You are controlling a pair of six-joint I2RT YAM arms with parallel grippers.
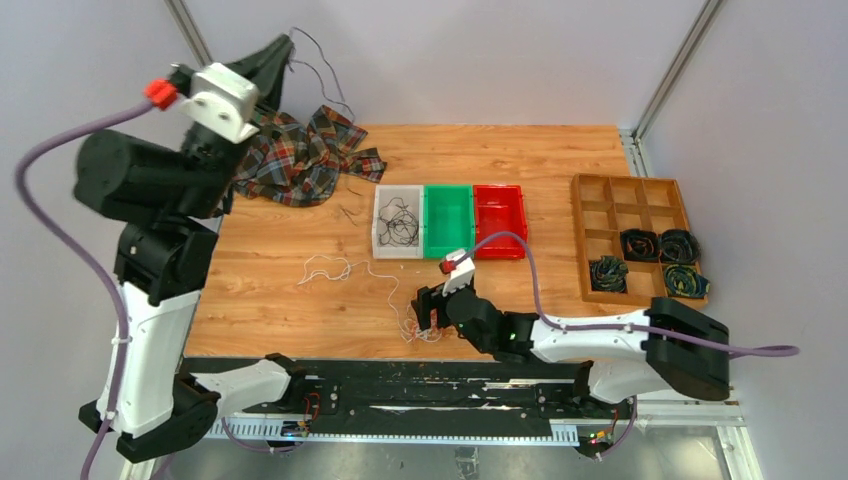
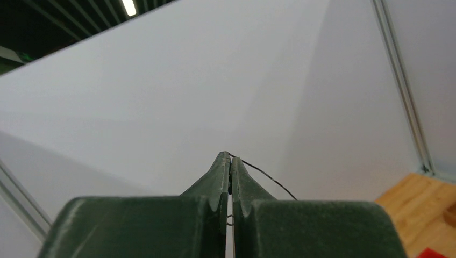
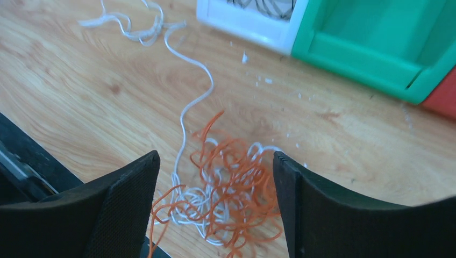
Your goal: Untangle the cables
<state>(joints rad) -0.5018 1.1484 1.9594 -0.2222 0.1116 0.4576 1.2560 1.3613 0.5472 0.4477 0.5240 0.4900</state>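
We see the left fingers clenched on a thin black cable, raised above the far left corner of the bench. The right fingers stand spread apart over an orange and white tangle at the near middle edge. More black cables lie in the white bin.

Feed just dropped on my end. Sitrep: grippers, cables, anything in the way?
Left gripper up high, shut on black wire. Right gripper open over orange-and-white tangle on table. Nothing blocking the tangle.
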